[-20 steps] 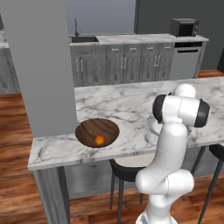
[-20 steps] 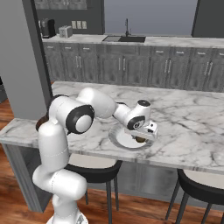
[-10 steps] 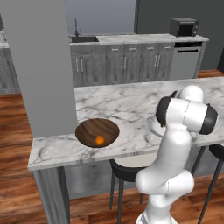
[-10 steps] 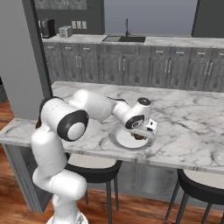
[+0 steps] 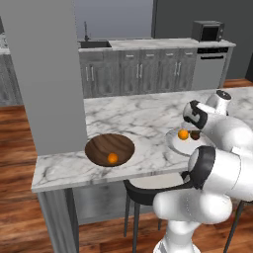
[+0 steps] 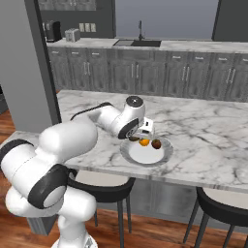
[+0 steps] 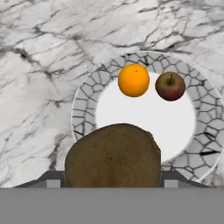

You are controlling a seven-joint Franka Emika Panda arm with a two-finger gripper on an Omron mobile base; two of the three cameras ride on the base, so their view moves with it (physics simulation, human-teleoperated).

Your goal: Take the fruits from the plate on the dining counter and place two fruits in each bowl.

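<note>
From the left base view, the dining counter [image 5: 143,116] carries the dark wooden bowl [image 5: 109,148] near its left end with one orange fruit [image 5: 112,158] already lying in it, so by the look of it one fruit of four has been delivered; further right the plate [image 5: 174,142] sits near the counter's front edge, partly hidden by the arm, with a bright orange [image 5: 183,134] and a darker fruit [image 5: 195,134] on it. The gripper's hand reaches over the plate here, but its jaws are hidden by the white body. From the right base view, the gripper [image 6: 140,139] hangs low over the far left part of the plate [image 6: 157,157], just beside the orange [image 6: 144,142] and the reddish apple [image 6: 156,144], which lie close together near the rim. From the hand view, a large olive-brown fruit [image 7: 113,155] sits right up against the camera, between the places where the finger tips rise, and above the plate's [image 7: 85,113] cracked grey rim; the jaws appear clamped on this fruit, with the orange [image 7: 134,80] and apple [image 7: 170,86] left on the plate beyond it. The step in hand seems to be the carry of the second fruit to the wooden bowl. The next move would call for a long swing left to the wooden bowl, lowering before release so the fruit settles beside the one there.
</note>
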